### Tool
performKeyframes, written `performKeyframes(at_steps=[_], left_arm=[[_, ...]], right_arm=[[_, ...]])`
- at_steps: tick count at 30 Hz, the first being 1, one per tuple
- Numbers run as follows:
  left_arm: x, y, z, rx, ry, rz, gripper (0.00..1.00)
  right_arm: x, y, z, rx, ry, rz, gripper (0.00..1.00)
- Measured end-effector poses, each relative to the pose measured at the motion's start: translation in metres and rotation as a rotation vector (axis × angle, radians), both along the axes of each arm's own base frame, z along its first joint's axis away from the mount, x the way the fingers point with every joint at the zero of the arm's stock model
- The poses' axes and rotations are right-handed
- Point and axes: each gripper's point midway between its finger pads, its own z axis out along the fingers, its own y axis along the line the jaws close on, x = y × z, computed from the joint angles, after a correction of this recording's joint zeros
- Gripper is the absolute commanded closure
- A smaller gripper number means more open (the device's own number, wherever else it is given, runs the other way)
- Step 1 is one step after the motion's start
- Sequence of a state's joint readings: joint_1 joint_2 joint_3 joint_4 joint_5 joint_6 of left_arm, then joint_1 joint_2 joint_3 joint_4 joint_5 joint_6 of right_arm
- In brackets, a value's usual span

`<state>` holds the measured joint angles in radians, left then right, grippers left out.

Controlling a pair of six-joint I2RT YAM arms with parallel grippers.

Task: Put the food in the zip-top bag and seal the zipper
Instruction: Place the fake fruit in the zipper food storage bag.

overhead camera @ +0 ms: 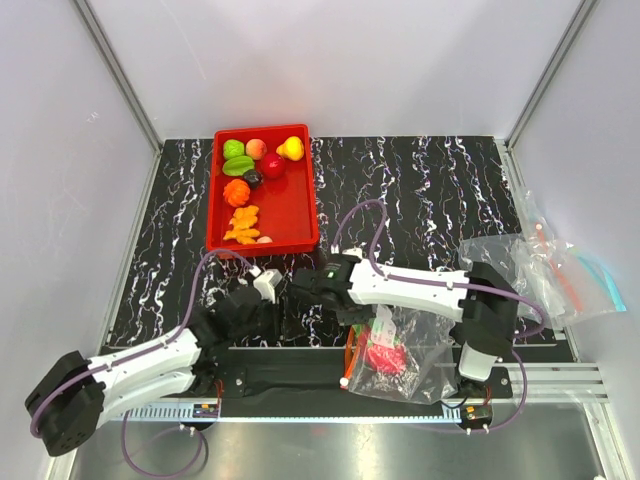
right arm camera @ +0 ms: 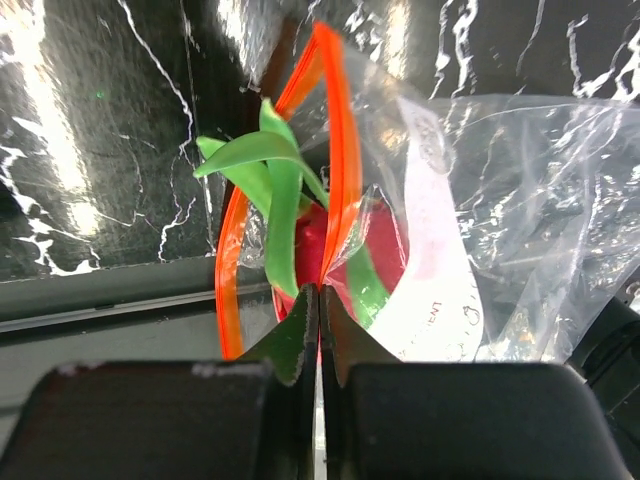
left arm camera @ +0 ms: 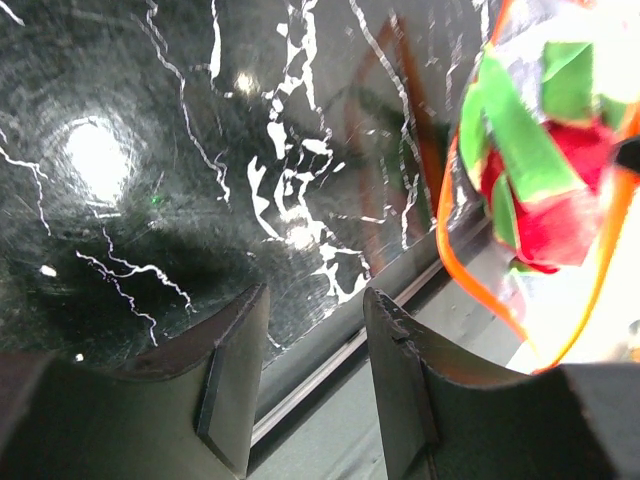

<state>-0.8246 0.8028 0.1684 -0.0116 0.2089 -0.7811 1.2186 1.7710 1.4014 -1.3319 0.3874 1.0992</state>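
Observation:
The zip-top bag (overhead camera: pixel 405 350) lies at the table's near edge, with a magenta-red food piece with green leaves (overhead camera: pixel 385 358) inside. My right gripper (overhead camera: pixel 358 325) is shut on one lip of the orange-red zipper (right arm camera: pixel 335 150). In the right wrist view the gripper (right arm camera: pixel 320 292) pinches that strip and the leafy food (right arm camera: pixel 300 240) sits in the open mouth. My left gripper (overhead camera: pixel 280 318) is open and empty, left of the bag. In its wrist view the gripper (left arm camera: pixel 315 310) shows only table between the fingers, with the bag (left arm camera: pixel 545 150) at the right. More food lies in the red tray (overhead camera: pixel 300 205).
The tray holds green (overhead camera: pixel 236 150), yellow (overhead camera: pixel 291 149), red (overhead camera: pixel 271 165) and orange (overhead camera: pixel 237 191) pieces, among others. Spare clear bags, one blue-tinted (overhead camera: pixel 565 270), lie at the right edge. A metal rail (overhead camera: pixel 560 375) runs along the near edge.

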Motion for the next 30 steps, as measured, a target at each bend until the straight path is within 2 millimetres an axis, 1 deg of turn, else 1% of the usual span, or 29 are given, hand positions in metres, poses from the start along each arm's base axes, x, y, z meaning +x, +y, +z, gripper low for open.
performKeyframes(at_steps=[1, 3, 6, 9, 12, 14, 15, 18, 21, 22, 25, 30], left_arm=[[-0.001, 0.000, -0.002, 0.007, 0.006, -0.007, 0.48], [-0.003, -0.001, -0.004, 0.011, 0.012, -0.021, 0.44], [-0.005, -0.005, -0.004, 0.004, 0.011, -0.040, 0.39], [-0.007, -0.013, 0.001, -0.009, 0.009, -0.064, 0.37], [-0.010, -0.027, 0.007, -0.035, 0.011, -0.092, 0.34], [-0.012, -0.037, 0.010, -0.055, 0.018, -0.109, 0.32], [-0.015, -0.043, 0.011, -0.062, 0.026, -0.118, 0.29], [-0.024, -0.060, 0.012, -0.080, 0.052, -0.150, 0.26], [-0.034, -0.075, 0.009, -0.106, 0.096, -0.162, 0.26], [-0.036, -0.079, 0.008, -0.116, 0.109, -0.161, 0.27], [-0.039, -0.089, 0.004, -0.136, 0.150, -0.147, 0.30], [-0.043, -0.102, 0.000, -0.171, 0.202, -0.128, 0.31]], right_arm=[[0.002, -0.001, 0.003, 0.008, -0.010, -0.002, 1.00], [0.005, -0.004, 0.010, 0.027, -0.030, -0.007, 1.00], [0.009, -0.014, 0.019, 0.055, -0.065, -0.023, 1.00], [0.010, -0.036, 0.027, 0.081, -0.082, -0.041, 1.00], [0.010, -0.070, 0.029, 0.106, -0.089, -0.069, 1.00], [0.010, -0.083, 0.030, 0.129, -0.101, -0.082, 1.00], [0.010, -0.087, 0.031, 0.144, -0.108, -0.082, 1.00], [0.011, -0.086, 0.034, 0.186, -0.128, -0.062, 1.00], [0.013, -0.082, 0.032, 0.205, -0.138, -0.049, 1.00], [0.013, -0.082, 0.031, 0.208, -0.139, -0.046, 1.00], [0.013, -0.082, 0.027, 0.212, -0.141, -0.039, 1.00], [0.014, -0.082, 0.028, 0.231, -0.151, -0.032, 1.00]])
